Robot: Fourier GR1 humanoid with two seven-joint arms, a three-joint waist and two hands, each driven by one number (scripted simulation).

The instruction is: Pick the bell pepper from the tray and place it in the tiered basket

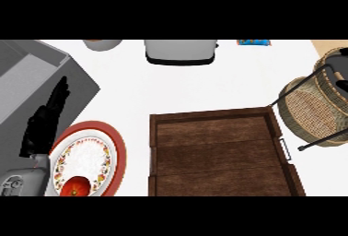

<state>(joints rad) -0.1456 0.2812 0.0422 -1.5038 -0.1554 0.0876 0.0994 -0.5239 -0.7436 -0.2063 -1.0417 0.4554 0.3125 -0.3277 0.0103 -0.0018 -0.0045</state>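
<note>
Red bell pepper (75, 186) sits on the patterned plate (115, 147) at lower left, not on the tray. Wooden tray (217, 156) lies just right of the plate. Tiered basket (314, 108), wicker on a black frame, stands at the tray's upper right corner. Left hand (46, 117) is above the plate's upper left, fingers straight, holding nothing. Toaster (180, 50) at the top edge.
</note>
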